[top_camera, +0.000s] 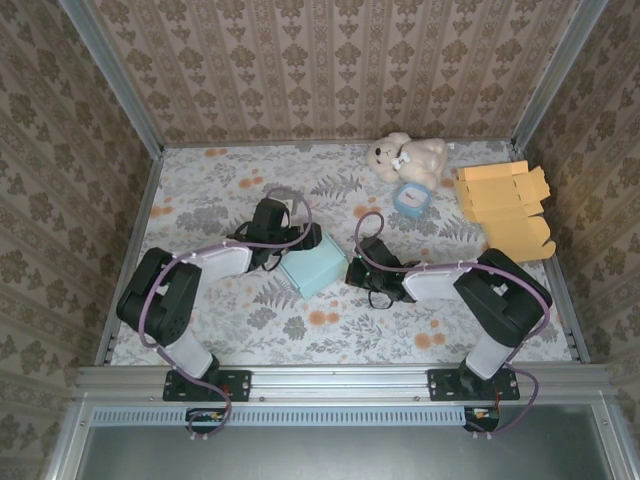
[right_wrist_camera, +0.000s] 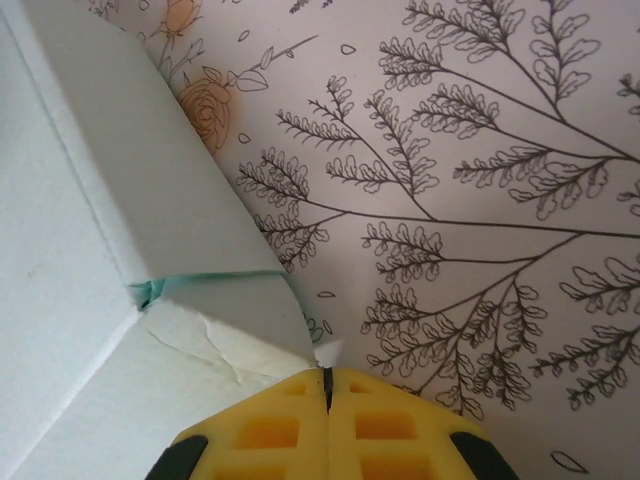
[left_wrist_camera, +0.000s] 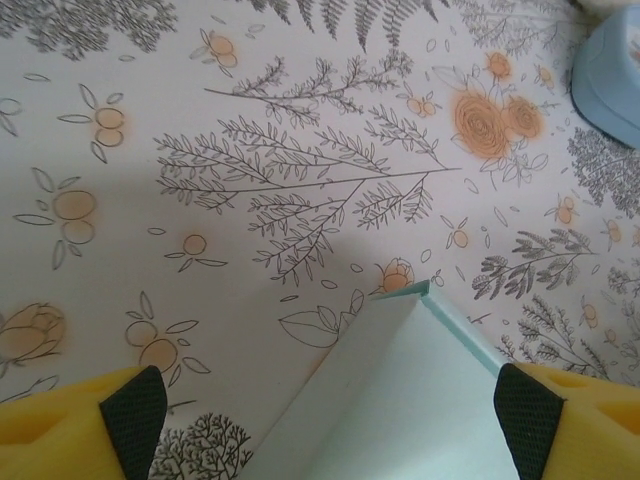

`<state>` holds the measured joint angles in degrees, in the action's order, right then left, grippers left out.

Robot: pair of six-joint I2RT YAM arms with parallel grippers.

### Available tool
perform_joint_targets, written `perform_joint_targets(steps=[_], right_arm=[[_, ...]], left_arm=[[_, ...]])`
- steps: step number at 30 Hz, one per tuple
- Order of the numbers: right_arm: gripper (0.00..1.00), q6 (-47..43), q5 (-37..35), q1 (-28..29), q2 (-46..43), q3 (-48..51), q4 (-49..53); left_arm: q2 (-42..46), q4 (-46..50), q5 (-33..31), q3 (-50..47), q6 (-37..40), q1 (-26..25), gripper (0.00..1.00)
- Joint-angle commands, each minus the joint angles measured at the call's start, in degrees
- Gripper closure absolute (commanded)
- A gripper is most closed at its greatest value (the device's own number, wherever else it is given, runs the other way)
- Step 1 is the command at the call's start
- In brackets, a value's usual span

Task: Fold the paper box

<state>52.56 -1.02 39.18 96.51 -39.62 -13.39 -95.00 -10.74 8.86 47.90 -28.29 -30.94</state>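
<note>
The light teal paper box (top_camera: 313, 268) sits mid-table on the flower-printed tabletop (top_camera: 220, 190), between the two grippers. Its faces are plain.

The left arm bends out at the elbow and reaches in to the box's left side. The left gripper (left_wrist_camera: 330, 415) points down, its yellow fingers (left_wrist_camera: 70, 425) spread wide, with a box corner between them and nothing gripped.

The right arm folds low and reaches leftward. The right gripper (right_wrist_camera: 327, 385) has its fingers pressed together at the corner of a creased flap; whether paper is pinched, I cannot tell.

At the far right lie a teddy bear (top_camera: 408, 157), a small blue round item (top_camera: 410, 199) and flat orange box blanks (top_camera: 505, 200).
</note>
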Motion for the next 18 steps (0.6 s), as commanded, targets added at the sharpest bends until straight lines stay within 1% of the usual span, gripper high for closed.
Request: perform_joint_targets(steps=[1, 3, 9, 13, 18], right_arm=[[1.0, 0.1, 0.2, -0.8, 2.0, -1.3, -1.1], [1.0, 0.1, 0.1, -1.3, 2.6, -1.1, -1.4], [1.0, -0.2, 0.7, -2.9, 4.5, -1.3, -2.3], [1.0, -0.6, 2.4, -4.4, 6.1, -1.5, -3.4], [1.0, -2.4, 5.2, -6.2, 9.1, -3.1, -4.3]], left_arm=[[-2.8, -2.4, 1.5, 1.3, 2.1, 0.0, 0.11], [-4.2, -3.1, 1.7, 1.3, 2.1, 0.0, 0.11], [-6.0, -6.9, 6.6, 0.0, 1.0, -1.3, 0.15], [-6.0, -8.6, 8.4, -1.4, 0.8, -3.6, 0.17], [-7.1, -11.6, 10.1, -3.0, -0.4, -7.8, 0.19]])
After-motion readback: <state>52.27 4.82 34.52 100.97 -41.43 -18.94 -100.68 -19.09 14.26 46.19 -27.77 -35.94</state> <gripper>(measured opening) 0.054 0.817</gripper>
